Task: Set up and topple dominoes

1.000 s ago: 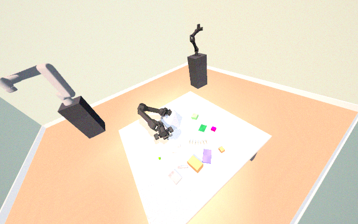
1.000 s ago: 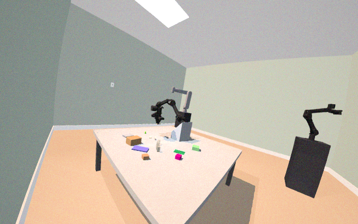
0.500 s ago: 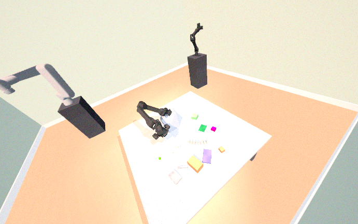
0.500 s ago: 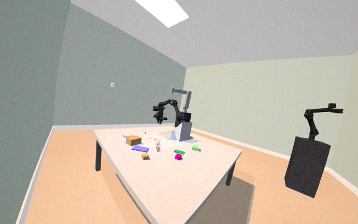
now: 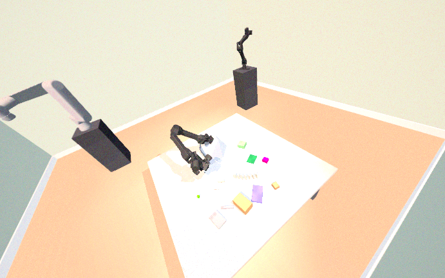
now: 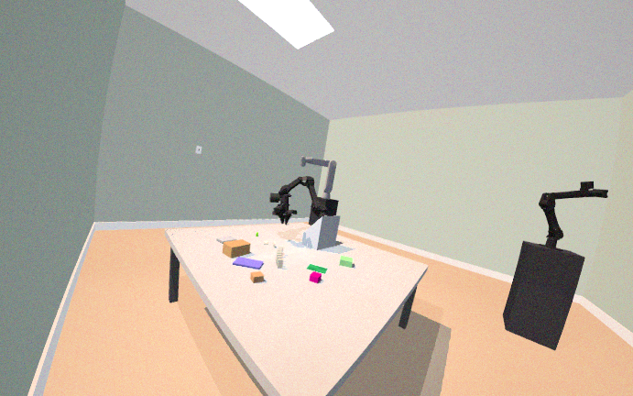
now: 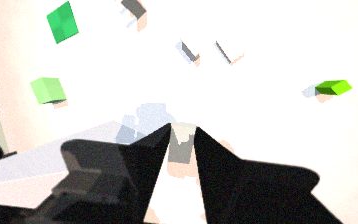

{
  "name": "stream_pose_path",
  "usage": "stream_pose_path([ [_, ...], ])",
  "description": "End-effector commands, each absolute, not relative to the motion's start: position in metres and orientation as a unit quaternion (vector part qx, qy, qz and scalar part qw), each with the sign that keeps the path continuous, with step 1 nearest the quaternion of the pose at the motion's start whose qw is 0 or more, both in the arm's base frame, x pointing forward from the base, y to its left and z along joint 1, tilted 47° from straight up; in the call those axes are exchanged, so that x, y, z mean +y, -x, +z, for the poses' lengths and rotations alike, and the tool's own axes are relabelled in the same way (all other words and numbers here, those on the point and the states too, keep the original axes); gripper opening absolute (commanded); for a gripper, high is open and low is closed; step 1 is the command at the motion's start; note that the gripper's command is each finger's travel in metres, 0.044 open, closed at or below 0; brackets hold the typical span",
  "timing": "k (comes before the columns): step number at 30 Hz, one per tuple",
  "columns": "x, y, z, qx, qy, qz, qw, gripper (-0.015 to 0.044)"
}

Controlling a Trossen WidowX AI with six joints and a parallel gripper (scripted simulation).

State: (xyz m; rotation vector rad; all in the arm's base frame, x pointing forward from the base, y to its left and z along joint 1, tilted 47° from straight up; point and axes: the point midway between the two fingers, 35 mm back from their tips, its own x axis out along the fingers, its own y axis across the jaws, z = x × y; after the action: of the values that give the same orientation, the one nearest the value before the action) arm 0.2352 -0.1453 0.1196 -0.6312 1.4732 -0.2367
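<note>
A row of several pale dominoes (image 5: 245,176) (image 6: 279,258) stands upright near the middle of the table; its near end domino (image 7: 134,8) is cut off at the top of the wrist view. Two loose dominoes lie between the row and the small bright green block: one (image 5: 221,181) (image 6: 274,246) (image 7: 189,51) closer to the row, the other (image 5: 216,188) (image 6: 266,243) (image 7: 228,52) farther off. My gripper (image 6: 284,221) (image 7: 182,128) is shut on another domino (image 7: 181,149), raised above the table on the robot-base side of the row. The held domino is too small to make out in the top and exterior views.
An orange box (image 5: 242,203) (image 6: 235,247), purple slab (image 5: 257,193) (image 6: 247,262) and small orange block (image 5: 275,185) (image 6: 256,277) lie on one side of the row. A green tile (image 5: 251,159) (image 7: 63,22), magenta cube (image 5: 265,159) and light green block (image 5: 241,144) (image 7: 47,90) lie on the other.
</note>
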Motion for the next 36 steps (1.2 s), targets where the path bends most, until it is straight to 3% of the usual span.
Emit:
stream_pose_path([
  [1, -0.146, -0.235, 0.109, 0.647, 0.258, -0.071, 0.714, 0.0107],
  [17, -0.150, -0.242, 0.085, 0.550, 0.213, 0.045, 0.806, 0.0107],
  [36, -0.159, -0.244, 0.094, 0.356, 0.246, 0.123, 0.893, 0.0107],
])
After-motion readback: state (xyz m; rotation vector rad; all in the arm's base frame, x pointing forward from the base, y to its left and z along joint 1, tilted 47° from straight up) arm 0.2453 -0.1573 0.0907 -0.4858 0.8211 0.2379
